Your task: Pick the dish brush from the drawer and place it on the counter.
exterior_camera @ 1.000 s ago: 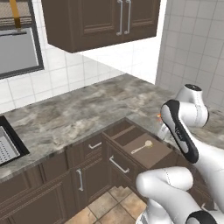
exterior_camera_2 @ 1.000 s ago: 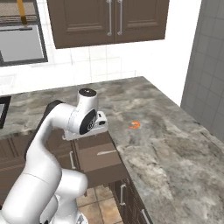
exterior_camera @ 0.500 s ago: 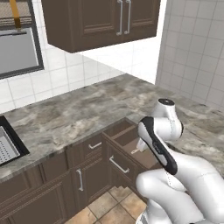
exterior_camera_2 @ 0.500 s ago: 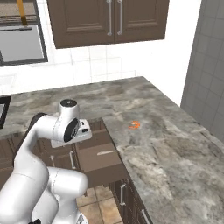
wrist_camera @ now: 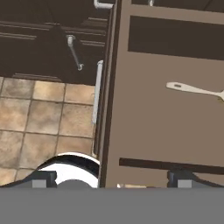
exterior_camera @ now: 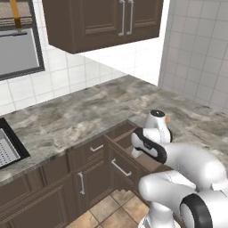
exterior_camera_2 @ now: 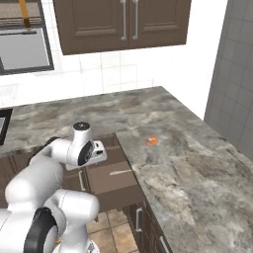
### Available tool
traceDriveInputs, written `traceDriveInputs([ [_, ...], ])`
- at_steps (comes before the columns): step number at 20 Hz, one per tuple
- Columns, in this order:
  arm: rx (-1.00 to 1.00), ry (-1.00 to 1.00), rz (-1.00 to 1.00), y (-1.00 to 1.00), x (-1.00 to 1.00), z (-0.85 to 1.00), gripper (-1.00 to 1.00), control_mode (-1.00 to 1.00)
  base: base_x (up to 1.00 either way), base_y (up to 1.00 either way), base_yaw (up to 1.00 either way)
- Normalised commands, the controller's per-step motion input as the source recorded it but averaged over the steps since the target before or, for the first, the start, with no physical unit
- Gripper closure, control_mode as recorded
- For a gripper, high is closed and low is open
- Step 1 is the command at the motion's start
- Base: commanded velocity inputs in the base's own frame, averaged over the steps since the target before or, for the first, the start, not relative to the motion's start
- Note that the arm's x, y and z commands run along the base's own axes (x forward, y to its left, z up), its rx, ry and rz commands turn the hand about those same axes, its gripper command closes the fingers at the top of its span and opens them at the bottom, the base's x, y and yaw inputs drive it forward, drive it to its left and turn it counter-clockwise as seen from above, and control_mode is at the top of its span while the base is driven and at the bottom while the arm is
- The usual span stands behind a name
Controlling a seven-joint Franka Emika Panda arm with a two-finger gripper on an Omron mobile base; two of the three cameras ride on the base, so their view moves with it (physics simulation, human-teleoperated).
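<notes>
The drawer (wrist_camera: 166, 113) stands pulled out from under the counter (exterior_camera_2: 188, 163), and the dish brush (wrist_camera: 192, 90) lies flat on its light brown floor, well apart from the front wall and the silver bar handle (wrist_camera: 97, 92). The hand (wrist_camera: 109, 180) hovers above the drawer's front edge with its 2 fingers spread wide and nothing between them, so the brush sits off to one side of its line, not under it. The main risk, as I judge it, is descending from here: 1 finger would meet the drawer's front wall instead of the floor. The brush is slim and lies flat, so a shallow or off-centre close could skid it away. A small orange object (exterior_camera_2: 152, 141) rests on the counter, clear of the reach.
</notes>
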Motion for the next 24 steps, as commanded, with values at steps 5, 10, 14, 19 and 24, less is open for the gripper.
traceDriveInputs([
  [5, -0.01, 0.13, 0.0, 0.0, 0.59, -0.4, -1.0, -1.0, 0.0, 0.0, 0.0],
  [10, 0.0, 0.16, 0.0, 0.0, 0.14, -0.45, -1.0, -1.0, 0.0, 0.0, 0.0],
  [14, 0.0, 0.2, 0.0, 0.07, -0.14, -0.63, -1.0, -1.0, 0.0, 0.0, 0.0],
  [19, -0.02, 0.18, 0.06, 0.3, -0.88, -0.92, -1.0, -1.0, 0.0, 0.0, 0.0],
  [24, -0.01, 0.17, 0.16, 0.43, -1.0, -0.78, -1.0, -1.0, 0.0, 0.0, 0.0],
])
